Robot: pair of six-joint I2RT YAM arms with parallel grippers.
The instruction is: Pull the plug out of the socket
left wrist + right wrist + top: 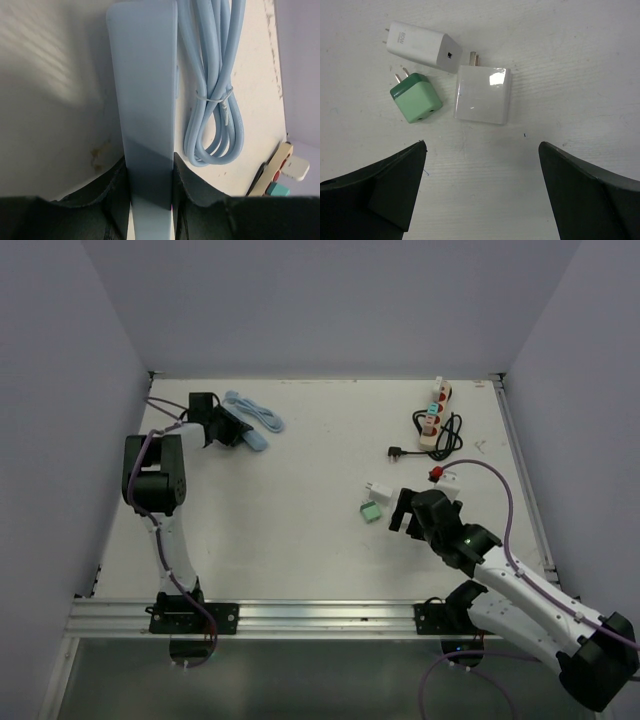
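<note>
Three loose adapters lie on the table (300, 540) just under your right gripper (482, 146): a long white charger (420, 45), a green charger (417, 98) and a square white charger (482, 95). All three lie flat with their metal prongs showing, so none of them is plugged into anything. The fingers of the right gripper are spread wide and nothing is between them. They hang above the table on the right side of the three chargers.

Your left gripper (222, 427) is at the far left of the table. Its two fingers (192, 187) are pressed against the two sides of a pale blue power strip (145, 100) and they pinch it. A pale blue cable (215, 100), folded into a bundle and tied in the middle, lies on the table just to the right of this strip.

The beige power strip (434, 412) is at the far right of the table, well apart from both grippers. In the left wrist view you can see a teal plug (278, 190) and a white plug (295, 167) sitting in it. A black cable (447, 435) curls just beside it on its near side.
</note>
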